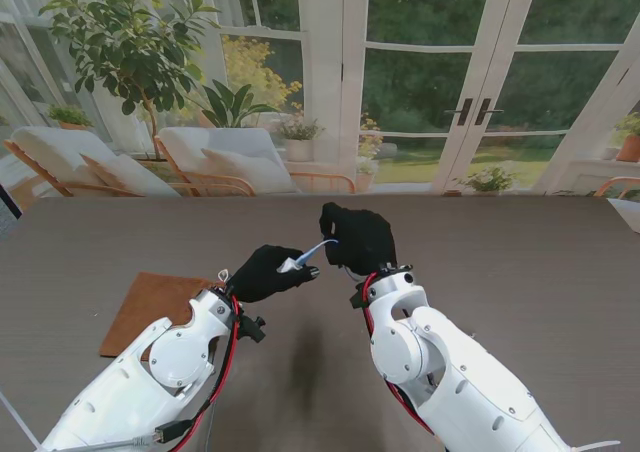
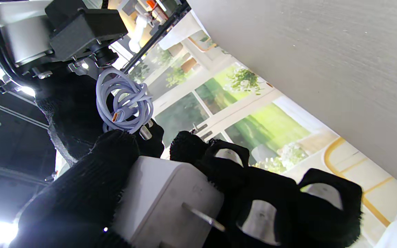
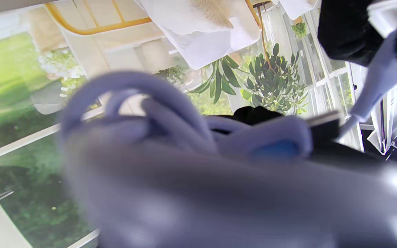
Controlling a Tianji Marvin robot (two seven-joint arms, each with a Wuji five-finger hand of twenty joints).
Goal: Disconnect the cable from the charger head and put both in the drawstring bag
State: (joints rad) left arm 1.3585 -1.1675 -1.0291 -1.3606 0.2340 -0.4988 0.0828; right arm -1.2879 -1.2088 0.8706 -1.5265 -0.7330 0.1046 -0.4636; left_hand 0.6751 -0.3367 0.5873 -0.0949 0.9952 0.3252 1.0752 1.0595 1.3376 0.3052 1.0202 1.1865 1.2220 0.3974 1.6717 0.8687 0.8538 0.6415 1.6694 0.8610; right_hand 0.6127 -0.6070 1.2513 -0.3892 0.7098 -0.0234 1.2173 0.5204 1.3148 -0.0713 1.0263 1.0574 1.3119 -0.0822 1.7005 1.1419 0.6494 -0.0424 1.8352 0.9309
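Currently: left hand (image 1: 268, 272) clamped around white charger head (image 2: 171, 203); right hand (image 1: 358, 236) fisted on coiled lilac cable (image 2: 124, 100), above worktop (image 1: 520, 272).

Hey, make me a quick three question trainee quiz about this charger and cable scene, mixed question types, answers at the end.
1. True or false: the left hand holds the white charger head.
2. Which hand grips the coiled cable? A) left hand B) right hand
3. Fill in: the brown mat lies on the table on the robot's ____ side.

Key: 1 true; 2 B; 3 left.
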